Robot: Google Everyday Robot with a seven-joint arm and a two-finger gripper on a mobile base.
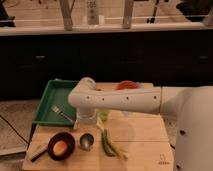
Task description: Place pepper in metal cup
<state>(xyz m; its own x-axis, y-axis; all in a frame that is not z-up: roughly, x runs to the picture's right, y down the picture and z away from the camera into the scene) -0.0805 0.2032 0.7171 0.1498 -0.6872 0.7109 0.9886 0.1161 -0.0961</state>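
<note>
The pepper (106,143), long and dark green, lies on the wooden table (145,132) just right of the metal cup (86,141). That cup is small, shiny and stands upright at the table's front. My white arm reaches in from the right and bends down at its left end. The gripper (85,119) hangs there, above and behind the cup and a little left of the pepper's far end. It stands open with nothing in it and touches neither object.
A black bowl (61,146) with orange inside sits left of the cup. A paler yellow-green piece (120,152) lies beside the pepper. A green tray (50,95) holding a fork (62,114) is at the back left. A red object (127,85) shows behind the arm.
</note>
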